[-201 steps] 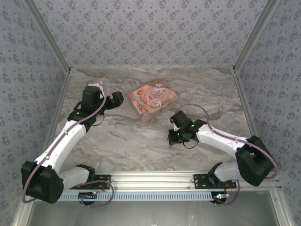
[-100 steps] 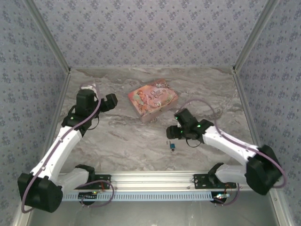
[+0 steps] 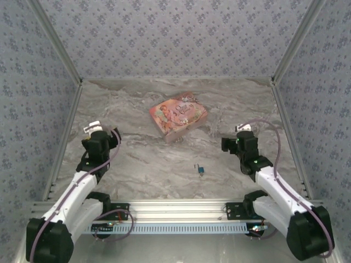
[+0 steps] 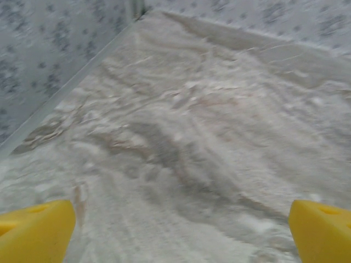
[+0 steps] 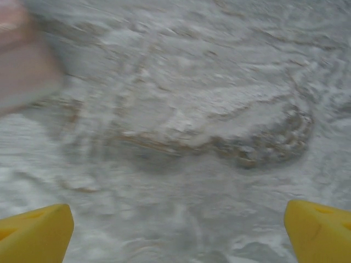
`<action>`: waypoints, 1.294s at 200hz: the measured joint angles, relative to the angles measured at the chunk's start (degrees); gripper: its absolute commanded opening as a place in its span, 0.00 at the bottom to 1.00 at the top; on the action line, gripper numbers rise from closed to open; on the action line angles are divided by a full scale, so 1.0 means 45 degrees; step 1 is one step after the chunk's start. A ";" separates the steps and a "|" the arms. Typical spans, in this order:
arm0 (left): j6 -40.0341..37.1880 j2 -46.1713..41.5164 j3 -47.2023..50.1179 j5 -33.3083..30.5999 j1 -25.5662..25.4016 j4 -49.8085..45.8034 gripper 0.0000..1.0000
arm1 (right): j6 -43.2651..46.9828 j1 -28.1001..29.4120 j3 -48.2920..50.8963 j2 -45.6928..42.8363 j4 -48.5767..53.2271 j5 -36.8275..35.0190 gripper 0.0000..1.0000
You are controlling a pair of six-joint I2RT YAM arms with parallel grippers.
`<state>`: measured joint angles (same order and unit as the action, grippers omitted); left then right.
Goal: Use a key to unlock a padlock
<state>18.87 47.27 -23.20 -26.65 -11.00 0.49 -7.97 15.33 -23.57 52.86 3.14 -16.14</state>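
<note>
- Left gripper [image 4: 178,233]: its yellow pads [image 4: 34,230] sit in opposite lower corners of the left wrist view. The jaws are spread wide and nothing is held. Only the bare marbled table [image 4: 186,126] lies between them.
- Right gripper [image 5: 176,233]: its pads [image 5: 321,230] are likewise set wide apart with nothing gripped. A blurred edge of the pink box [image 5: 22,60] shows at upper left.
- Padlock [image 3: 202,170]: it lies on the table near front centre, between the two arms. It is nearer the right arm [image 3: 274,183] and clear of both grippers.
- Key [image 3: 196,166]: a thin dark piece at the lower end of the padlock's body. It is too small to tell whether it touches or is inserted.
- Pink box: it sits behind the padlock, well apart.
- Left arm [image 3: 77,189]: it is folded along the table's left side.
</note>
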 measured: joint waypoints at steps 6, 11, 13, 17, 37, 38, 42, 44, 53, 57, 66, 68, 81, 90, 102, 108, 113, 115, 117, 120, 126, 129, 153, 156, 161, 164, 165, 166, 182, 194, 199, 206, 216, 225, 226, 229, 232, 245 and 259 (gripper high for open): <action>-0.0092 0.0121 0.0010 -0.0034 0.0199 0.0087 1.00 | 0.0238 -0.0413 0.0029 0.0442 -0.0515 0.0087 1.00; -0.0155 0.0214 0.0010 -0.0078 0.0355 0.0267 0.99 | 0.0393 -0.0724 0.0053 0.0792 -0.1054 0.0136 1.00; -0.0214 0.0267 0.0010 -0.0097 0.0427 0.0359 0.99 | 0.0481 -0.0845 0.0073 0.0952 -0.1297 0.0165 1.00; -0.0311 0.0364 0.0010 -0.0097 0.0563 0.0568 0.99 | 0.0607 -0.1069 0.0092 0.1253 -0.1807 0.0223 1.00; -0.0753 0.0928 0.0019 -0.0131 0.0947 0.1457 1.00 | 0.1156 -0.2006 0.0607 0.2817 -0.4624 0.0699 1.00; -0.0753 0.0928 0.0019 -0.0131 0.0947 0.1457 0.99 | 0.1156 -0.2006 0.0607 0.2817 -0.4624 0.0699 1.00; -0.0826 0.1107 0.0029 -0.0126 0.0991 0.1666 0.99 | 0.1224 -0.2200 0.0729 0.3225 -0.5178 0.0850 1.00; -0.0879 0.1209 0.0039 -0.0097 0.1025 0.1802 0.99 | 0.1234 -0.2268 0.0772 0.3351 -0.5391 0.0928 1.00; -0.1005 0.1564 0.0121 0.0039 0.1107 0.2331 0.99 | 0.1370 -0.2647 0.0879 0.4051 -0.6081 0.1355 1.00; -0.1064 0.1778 0.0175 0.0121 0.1137 0.2633 0.99 | 0.1496 -0.2822 0.0913 0.4352 -0.6441 0.1627 1.00; -0.1166 0.2161 0.0267 0.0311 0.1180 0.3031 0.99 | 0.1705 -0.2997 0.0928 0.4668 -0.6897 0.1972 1.00; -0.1229 0.2273 0.0287 0.0364 0.1195 0.3128 1.00 | 0.1739 -0.3016 0.0928 0.4711 -0.6994 0.2045 1.00; -0.1535 0.2871 0.0432 0.0656 0.1205 0.3769 1.00 | 0.2079 -0.3138 0.0928 0.5056 -0.8014 0.2618 1.00; -0.1802 0.3351 0.0529 0.0894 0.1205 0.4376 0.99 | 0.2171 -0.3269 0.0928 0.5440 -0.8859 0.3060 1.00; -0.2152 0.4012 0.0665 0.1200 0.1224 0.5192 0.99 | 0.2215 -0.3594 0.0937 0.6290 -1.0049 0.3526 1.00; -0.2322 0.4337 0.0753 0.1394 0.1263 0.5639 0.99 | 0.2205 -0.3793 0.0952 0.6839 -1.0647 0.3764 1.00; -0.2433 0.4551 0.0806 0.1525 0.1282 0.5950 1.00 | 0.2210 -0.3886 0.0967 0.7087 -1.0880 0.3900 1.00; -0.2467 0.4668 0.0831 0.1564 0.1292 0.6081 1.00 | 0.2210 -0.3944 0.0976 0.7266 -1.1026 0.3954 1.00; -0.2545 0.4804 0.0855 0.1632 0.1316 0.6256 0.99 | 0.2205 -0.4012 0.0981 0.7393 -1.1050 0.4046 1.00; -0.2647 0.4945 0.0903 0.1744 0.1350 0.6465 0.99 | 0.2210 -0.4099 0.0967 0.7504 -1.0987 0.4148 1.00; -0.2788 0.5231 0.0947 0.1885 0.1375 0.6834 0.99 | 0.2205 -0.4216 0.0947 0.7606 -1.0822 0.4308 1.00; -0.2905 0.5396 0.0967 0.1982 0.1389 0.7048 1.00 | 0.2205 -0.4245 0.0942 0.7621 -1.0758 0.4337 1.00; -0.3546 0.6557 0.1039 0.2574 0.1452 0.8597 1.00 | 0.2200 -0.4240 0.0670 0.7635 -1.0724 0.4405 1.00; -0.3619 0.6669 0.1044 0.2647 0.1452 0.8738 1.00 | 0.2200 -0.4231 0.0631 0.7635 -1.0734 0.4410 1.00; -0.3735 0.6931 0.1054 0.2769 0.1477 0.9092 0.99 | 0.2205 -0.4197 0.0573 0.7635 -1.0754 0.4405 1.00; -0.3789 0.7082 0.1059 0.2871 0.1481 0.9306 0.99 | 0.2200 -0.4187 0.0544 0.7635 -1.0758 0.4405 1.00; -0.3813 0.7130 0.1059 0.2890 0.1481 0.9350 0.99 | 0.2205 -0.4177 0.0529 0.7635 -1.0758 0.4405 1.00; -0.3813 0.7130 0.1059 0.2890 0.1481 0.9350 0.99 | 0.2205 -0.4177 0.0529 0.7635 -1.0758 0.4405 1.00; -0.4070 0.7951 0.1044 0.3385 0.1608 1.0171 1.00 | 0.2205 -0.4114 0.0486 0.7635 -1.0758 0.4391 1.00; -0.4104 0.8689 0.0908 0.3769 0.1812 1.0506 1.00 | 0.2205 -0.4070 0.0486 0.7635 -1.0749 0.4337 1.00; -0.4080 0.8869 0.0797 0.3934 0.1933 1.0360 1.00 | 0.2205 -0.4061 0.0486 0.7635 -1.0754 0.4313 1.00; -0.4065 0.9063 0.0612 0.4206 0.2157 1.0122 1.00 | 0.2210 -0.4041 0.0491 0.7635 -1.0754 0.4294 1.00; -0.3997 0.9122 0.0432 0.4459 0.2448 1.0078 0.99 | 0.2205 -0.4012 0.0486 0.7635 -1.0754 0.4260 1.00; -0.3949 0.9107 0.0306 0.4571 0.2613 1.0112 0.99 | 0.2210 -0.4002 0.0486 0.7635 -1.0754 0.4240 1.00; -0.3944 0.9107 0.0296 0.4580 0.2628 1.0127 0.99 | 0.2205 -0.4002 0.0486 0.7635 -1.0754 0.4231 1.00; -0.3939 0.9107 0.0253 0.4614 0.2671 1.0146 0.99 | 0.2205 -0.4002 0.0486 0.7635 -1.0754 0.4211 1.00; -0.3939 0.9107 0.0209 0.4648 0.2705 1.0146 0.99 | 0.2210 -0.4007 0.0486 0.7635 -1.0754 0.4211 1.00; -0.3929 0.9107 0.0141 0.4755 0.2705 1.0180 1.00 | 0.2210 -0.4007 0.0486 0.7635 -1.0749 0.4206 1.00; -0.3905 0.9107 0.0136 0.4881 0.2691 1.0171 0.99 | 0.2205 -0.4007 0.0486 0.7635 -1.0749 0.4206 1.00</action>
<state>1.30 88.25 -22.59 -4.69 1.10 46.26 1.96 -2.70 -21.39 87.22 -45.23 2.79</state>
